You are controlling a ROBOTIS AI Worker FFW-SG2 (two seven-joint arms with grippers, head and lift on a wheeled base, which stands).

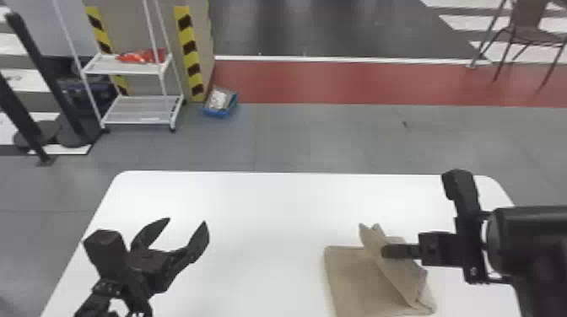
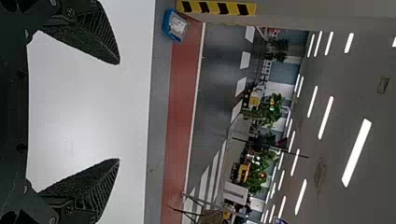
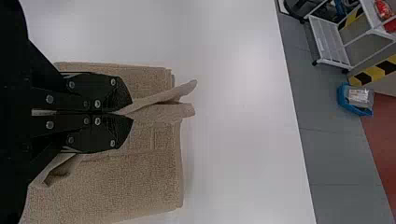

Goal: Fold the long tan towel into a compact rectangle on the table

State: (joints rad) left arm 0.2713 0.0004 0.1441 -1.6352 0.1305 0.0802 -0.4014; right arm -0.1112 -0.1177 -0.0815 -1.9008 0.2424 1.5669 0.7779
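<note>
A raised fold of the tan towel is pinched by the right gripper, its two fingers brought together, with cloth left protruding past the fingertips. The rest of the towel is laid in a layered piece on the right part of the white table. The left gripper is held over the table's left part, well apart from the towel, its fingers spread wide around nothing. Beyond the table, a blue bin is placed on the floor near a white cart.
</note>
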